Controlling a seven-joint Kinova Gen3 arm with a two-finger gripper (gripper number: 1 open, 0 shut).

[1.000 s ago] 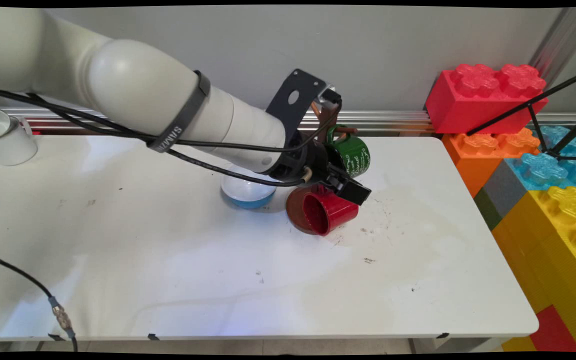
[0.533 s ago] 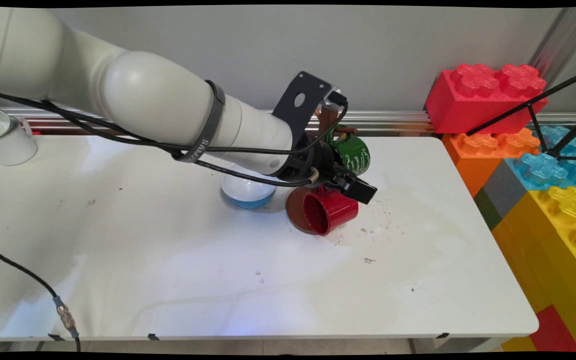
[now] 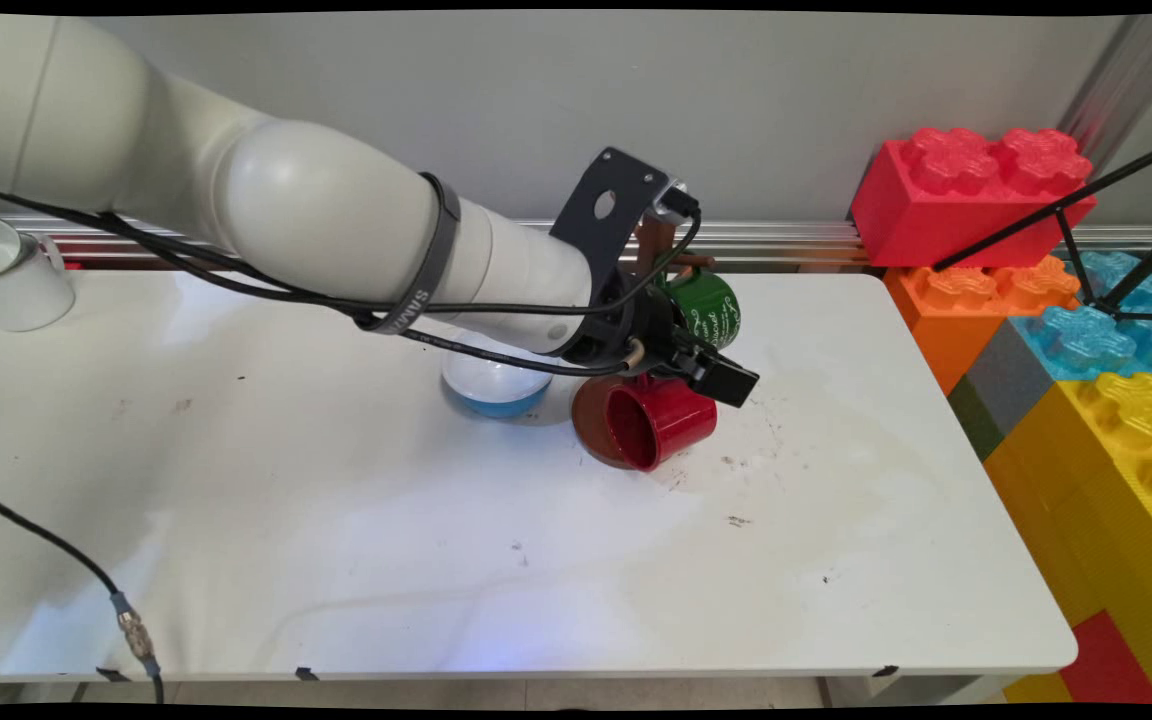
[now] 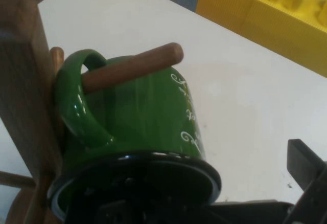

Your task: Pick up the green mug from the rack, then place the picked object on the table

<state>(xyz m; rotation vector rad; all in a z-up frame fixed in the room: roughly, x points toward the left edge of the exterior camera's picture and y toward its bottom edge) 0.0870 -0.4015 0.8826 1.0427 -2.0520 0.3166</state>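
Item 1, gripper (image 3: 721, 375): I am seeing it reaching in from the left, sitting low beside the wooden mug tree (image 3: 654, 245) near the table's far edge. One black finger (image 4: 306, 168) is showing at the right of the hand view, standing clear to the right of the green mug; the other is lying out of sight, so I cannot tell how far the fingers are parted or whether they are gripping anything.

Item 2, green mug (image 4: 148, 116): it is hanging by its handle on a wooden peg (image 4: 130, 68) of the tree, white lettering on its side, dark rim facing the hand camera and filling the lower middle of that view. In the main view the green mug (image 3: 706, 305) is sitting just behind the gripper.

Item 3, red mug (image 3: 658, 425): it is hanging just below the gripper with its mouth tilted toward the camera, in front of the tree's brown round base (image 3: 591, 420).

Item 4, blue-and-white bowl (image 3: 496, 385): it is resting upright on the white table (image 3: 336, 520), partly under the arm.

Item 5, white mug (image 3: 11, 275): it is standing at the far left, well apart.

Item 6, large toy bricks (image 3: 1066, 300): they are stacked beside the table's right end.
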